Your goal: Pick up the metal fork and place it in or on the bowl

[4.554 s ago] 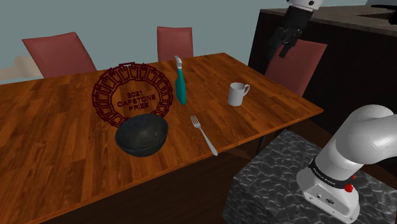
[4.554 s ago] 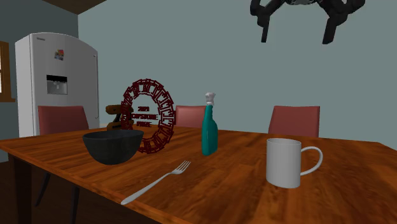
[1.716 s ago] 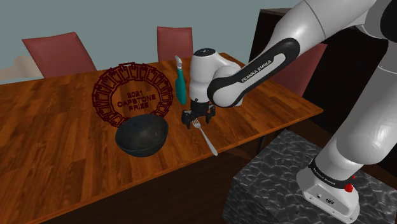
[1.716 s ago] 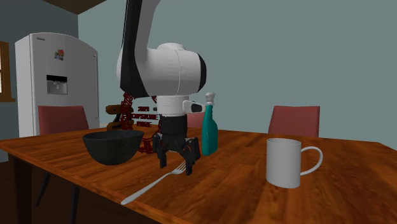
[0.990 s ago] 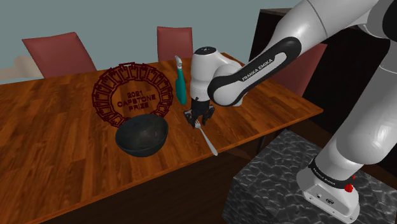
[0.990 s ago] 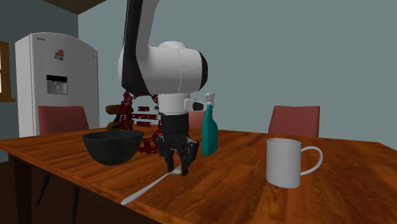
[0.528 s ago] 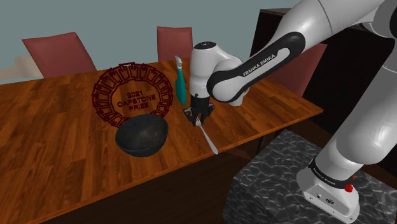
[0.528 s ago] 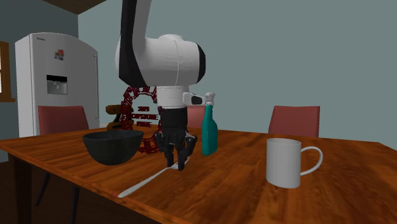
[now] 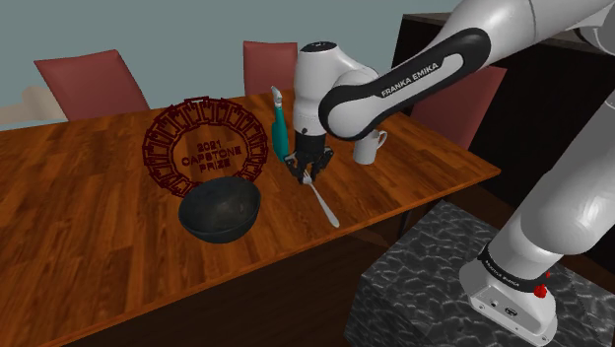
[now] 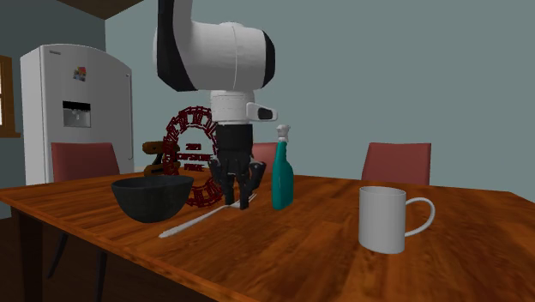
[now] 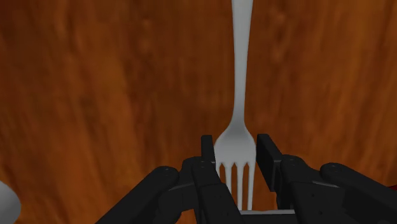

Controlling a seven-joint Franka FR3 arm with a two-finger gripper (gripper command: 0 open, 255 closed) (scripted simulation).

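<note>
Tool (image 9: 308, 175): clenched on the fork (image 9: 323, 202) at its tine end. Wrist view confirms it: tool (image 11: 235, 149) has both black fingers (image 11: 207, 153) pressed to the sides of the fork head, tines pointing back into the tool, and the fork (image 11: 238, 83) handle runs straight away from it over brown wood.

Fork posn, shoulder view: centre of frame, over the desk (image 9: 89, 217), handle slanting down-right toward the desk's near edge. Second ext. view: tool (image 10: 238, 196) stands vertical at centre, and the fork (image 10: 193, 221) slopes from it down-left. Cannot tell whether the handle end touches the desk.

Bowl (image 9: 220, 209): dark, upright on the desk, lower-left of the tool in shoulder view, apart from the fork. In second ext. view the bowl (image 10: 153, 202) sits left of the tool.

Other items on the desk:
- Teal spray bottle (image 9: 280, 128), upright, just behind the tool; right of it in second ext. view (image 10: 282, 176).
- White mug (image 10: 383, 219), right foreground.
- Dark red ring plaque (image 9: 205, 148), lettered "2021 CAPSTONE PRIZE", behind the bowl.
</note>
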